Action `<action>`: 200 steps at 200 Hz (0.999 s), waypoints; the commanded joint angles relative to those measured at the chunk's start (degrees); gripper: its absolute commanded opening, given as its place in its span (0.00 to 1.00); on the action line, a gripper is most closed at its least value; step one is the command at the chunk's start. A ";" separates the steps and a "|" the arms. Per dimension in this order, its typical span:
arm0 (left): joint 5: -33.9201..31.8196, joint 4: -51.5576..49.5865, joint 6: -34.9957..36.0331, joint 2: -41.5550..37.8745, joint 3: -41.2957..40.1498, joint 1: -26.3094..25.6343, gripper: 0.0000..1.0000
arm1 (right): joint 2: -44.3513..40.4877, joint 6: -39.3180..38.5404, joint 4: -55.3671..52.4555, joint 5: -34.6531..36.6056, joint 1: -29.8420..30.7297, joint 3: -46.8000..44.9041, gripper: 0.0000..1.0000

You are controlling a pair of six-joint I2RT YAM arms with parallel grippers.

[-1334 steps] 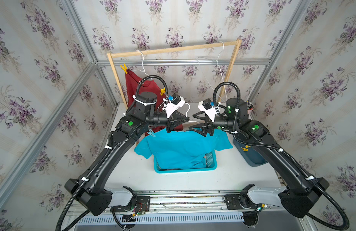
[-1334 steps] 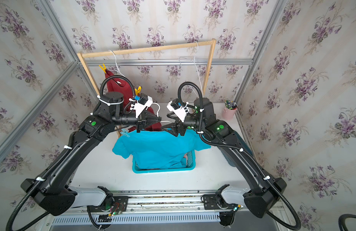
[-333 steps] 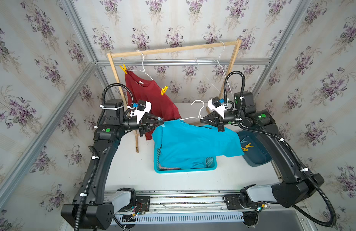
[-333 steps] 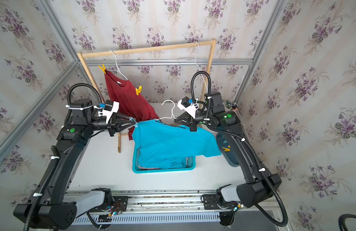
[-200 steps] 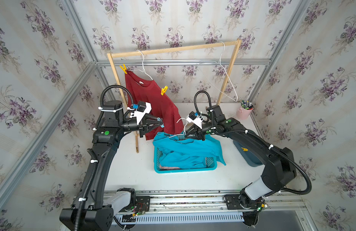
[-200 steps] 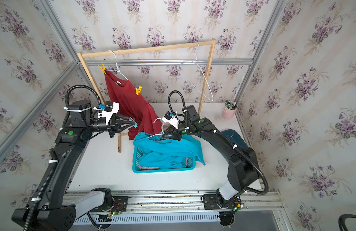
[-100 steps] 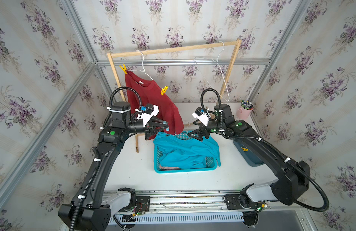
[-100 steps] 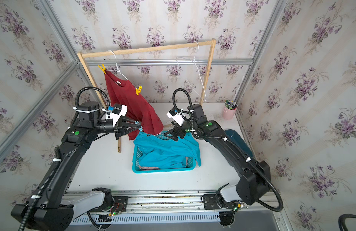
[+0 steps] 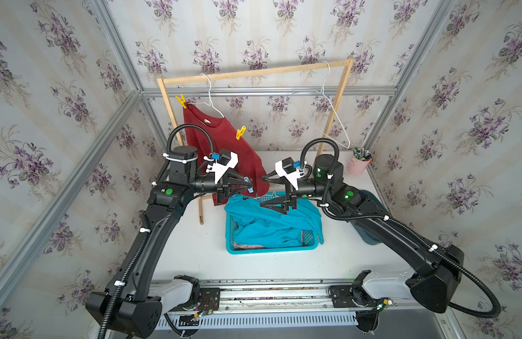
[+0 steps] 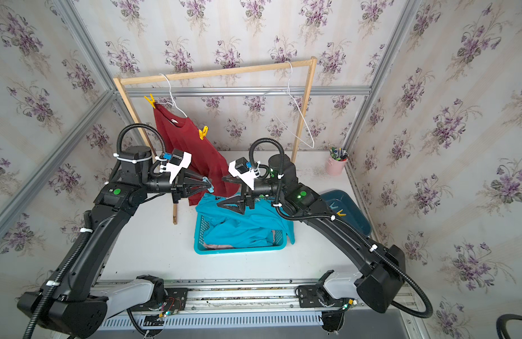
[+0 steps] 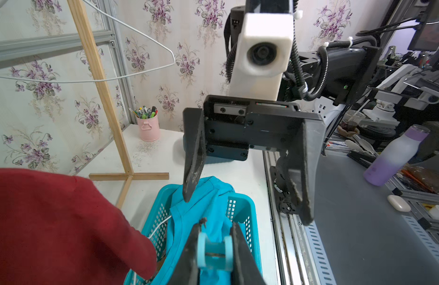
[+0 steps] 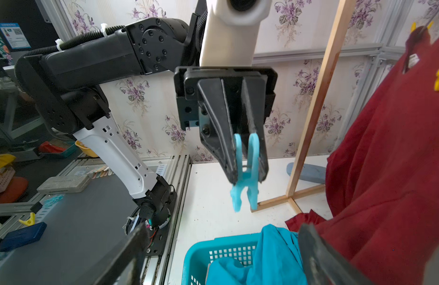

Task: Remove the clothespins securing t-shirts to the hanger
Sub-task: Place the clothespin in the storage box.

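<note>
Holding a blue pin (image 12: 245, 170) by its handle end: the left gripper (image 9: 249, 187) is closed on it, and the pin's clamp end hangs free of any cloth (clearest in the right wrist view). This gripper hovers just beside the lower hem of the red shirt (image 9: 221, 138), over the far left corner of the basket (image 9: 271, 251).

Right gripper (image 9: 262, 192): jaws wide apart with nothing between them, above the far part of the basket, facing the left gripper across a small gap.

Turquoise shirt (image 9: 271, 226): off the rack (image 9: 253, 72), heaped in the basket, one part draped over the right rim. A sliver of pink shirt (image 9: 253, 246) shows beneath it.

Red shirt: hangs on a white hanger (image 9: 209, 94) at the left end of the rack, held by two yellow pins (image 9: 181, 101) (image 9: 240, 132), one at each shoulder. A second hanger (image 9: 327, 111) at the right end is bare.

Bin (image 10: 356, 211), right of the basket: loose pins (image 10: 340, 212) inside, yellow and blue.
</note>
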 commanded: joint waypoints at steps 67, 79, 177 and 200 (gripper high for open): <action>2.43 0.81 -0.87 0.48 0.60 0.02 0.09 | 7.79 1.13 -3.12 -2.34 2.14 8.54 0.54; 2.64 0.80 -0.83 0.61 0.73 -0.03 0.09 | 8.32 0.95 -4.13 -1.33 2.33 9.08 0.52; 2.29 0.85 -0.71 0.57 0.15 -0.07 0.10 | 9.33 0.91 -5.36 1.56 2.36 10.33 0.37; 2.35 0.82 -0.95 0.75 0.25 -0.03 0.10 | 9.78 1.98 -4.21 0.38 2.32 10.21 0.32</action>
